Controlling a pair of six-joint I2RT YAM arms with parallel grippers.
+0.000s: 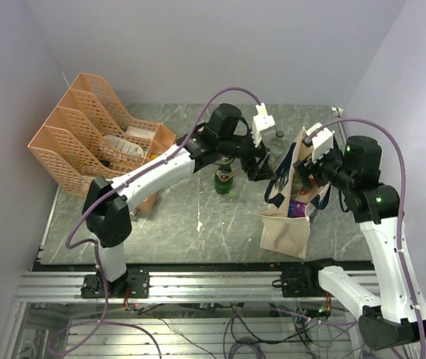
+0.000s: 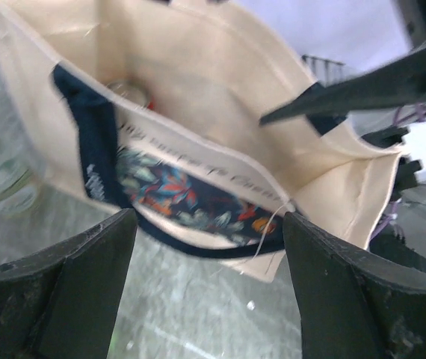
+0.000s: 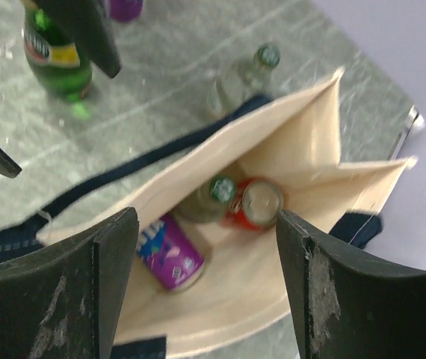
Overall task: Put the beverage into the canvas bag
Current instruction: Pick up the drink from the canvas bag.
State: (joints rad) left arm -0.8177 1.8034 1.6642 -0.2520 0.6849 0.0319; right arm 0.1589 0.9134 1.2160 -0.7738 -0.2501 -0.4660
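The cream canvas bag (image 1: 288, 224) with navy handles stands open at the table's front right. In the right wrist view its inside (image 3: 303, 149) holds a purple can (image 3: 170, 253), a green-capped bottle (image 3: 208, 199) and a red can (image 3: 258, 203). A green bottle (image 1: 223, 178) stands on the table left of the bag; it also shows in the right wrist view (image 3: 54, 56). A clear bottle (image 1: 278, 139) stands behind the bag. My left gripper (image 1: 258, 164) is open and empty beside the bag's left edge (image 2: 198, 187). My right gripper (image 1: 309, 172) is open and empty just above the bag's mouth.
Orange plastic file trays (image 1: 97, 134) stand at the back left, with packets in them. The grey marble tabletop (image 1: 190, 224) has walls on the left, back and right. A purple object (image 3: 123, 7) sits beyond the green bottle. The clear bottle (image 2: 4, 179) blurs at left.
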